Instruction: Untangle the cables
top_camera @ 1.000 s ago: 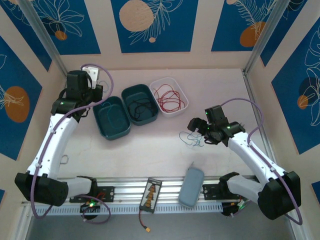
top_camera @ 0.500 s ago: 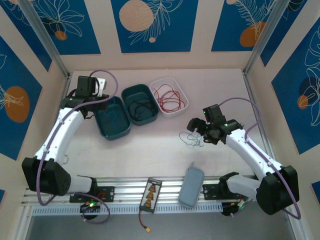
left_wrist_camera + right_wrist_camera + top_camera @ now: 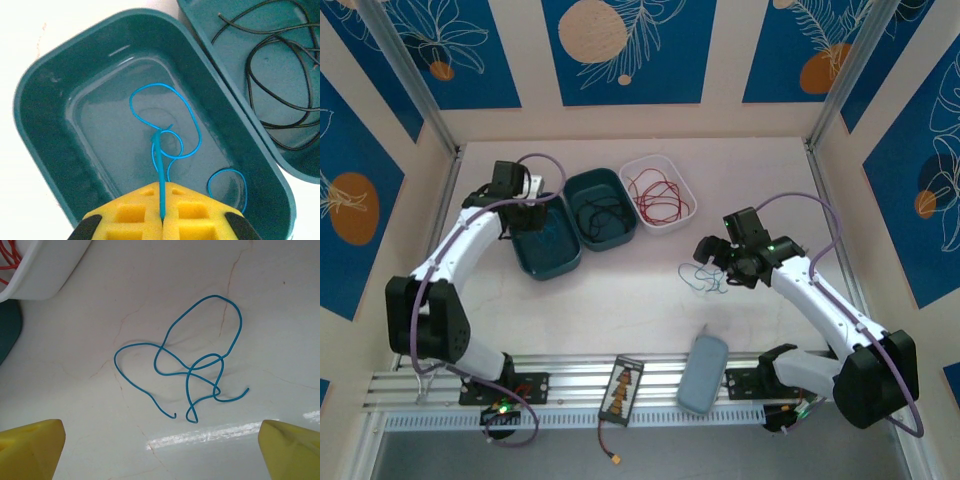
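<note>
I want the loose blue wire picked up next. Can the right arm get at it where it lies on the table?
Probably yes. The right gripper hangs open directly above the blue wire, which lies flat on the bare table with nothing over it. The white tray sits off to one side.

Three trays in a row at the worktop [image 3: 620, 300] rear, stepping back left to right. Left tray [image 3: 45, 130] holds first wire [image 3: 165, 125], middle tray [image 3: 582, 180] second wire [image 3: 280, 75], right tray [image 3: 660, 158] third wire [image 3: 655, 195]. Loose wire [image 3: 192, 371] lies on worktop, right of and nearer than the trays. Case [image 3: 703, 372] at near edge.
</note>
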